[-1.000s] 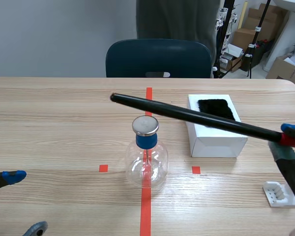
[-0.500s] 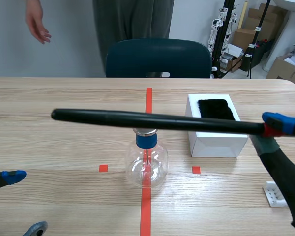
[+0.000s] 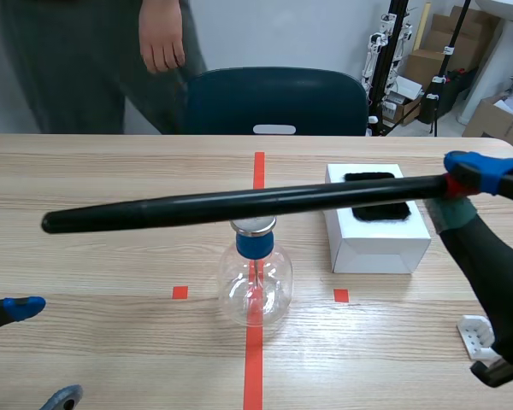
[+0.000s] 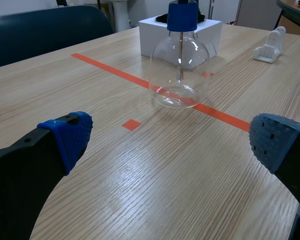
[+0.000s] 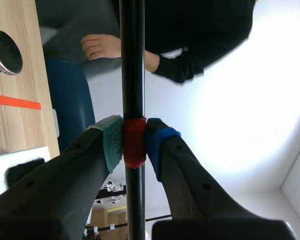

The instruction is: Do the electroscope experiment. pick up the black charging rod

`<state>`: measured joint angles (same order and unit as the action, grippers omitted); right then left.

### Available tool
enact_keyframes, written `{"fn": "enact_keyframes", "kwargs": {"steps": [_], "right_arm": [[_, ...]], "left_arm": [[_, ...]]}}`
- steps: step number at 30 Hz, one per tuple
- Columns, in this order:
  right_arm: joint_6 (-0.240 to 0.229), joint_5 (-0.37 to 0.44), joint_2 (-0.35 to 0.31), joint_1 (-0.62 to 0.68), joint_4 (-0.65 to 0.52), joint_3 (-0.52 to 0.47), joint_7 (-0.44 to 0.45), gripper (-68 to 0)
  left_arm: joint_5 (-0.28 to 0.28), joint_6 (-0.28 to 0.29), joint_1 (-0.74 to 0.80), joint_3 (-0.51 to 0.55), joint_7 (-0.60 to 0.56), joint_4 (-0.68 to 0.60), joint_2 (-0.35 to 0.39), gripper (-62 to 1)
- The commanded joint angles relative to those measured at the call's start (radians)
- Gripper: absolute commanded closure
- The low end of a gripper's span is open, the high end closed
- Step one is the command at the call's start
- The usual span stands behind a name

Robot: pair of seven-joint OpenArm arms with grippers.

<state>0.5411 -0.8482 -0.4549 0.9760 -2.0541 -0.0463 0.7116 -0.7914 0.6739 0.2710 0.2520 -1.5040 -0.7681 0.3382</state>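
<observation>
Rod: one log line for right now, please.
rod: in air, near level, by flask cap | right gripper: shut on rod | left gripper: open, low over table | pick-up: done

This looks like a robotics laboratory or workroom. The wooden tabletop (image 3: 111, 256) has orange-red tape marks (image 3: 254, 359) on it. Ahead of the left claw (image 4: 170, 145), on the long tape line, stands a glass flask (image 4: 179, 75) with a blue stopper, which is physics apparatus. Far beyond the right claw (image 5: 134, 142), behind the tabletop, there are stacked cardboard boxes (image 3: 429, 60) and black stands (image 3: 395, 51) that carry equipment. A dark blue chair (image 3: 274, 101) and a standing person (image 3: 68, 68) are at the far edge.
</observation>
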Motion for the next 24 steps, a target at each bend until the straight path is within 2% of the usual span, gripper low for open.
{"fn": "enact_keyframes", "kwargs": {"steps": [1,20,24], "right_arm": [[0.017,0.013,-0.002,-0.001,-0.011,-0.005,0.01,-0.2],[0.017,0.013,-0.002,-0.001,-0.011,-0.005,0.003,-0.2],[0.016,-0.038,-0.002,0.001,-0.011,-0.005,-0.046,-0.2]], "left_arm": [[0.014,-0.002,-0.003,0.006,-0.05,-0.013,0.006,-62.3],[0.014,-0.002,-0.003,0.006,-0.05,-0.013,0.006,-62.3],[0.014,-0.002,-0.003,0.006,-0.05,-0.013,0.006,-62.3]]}}
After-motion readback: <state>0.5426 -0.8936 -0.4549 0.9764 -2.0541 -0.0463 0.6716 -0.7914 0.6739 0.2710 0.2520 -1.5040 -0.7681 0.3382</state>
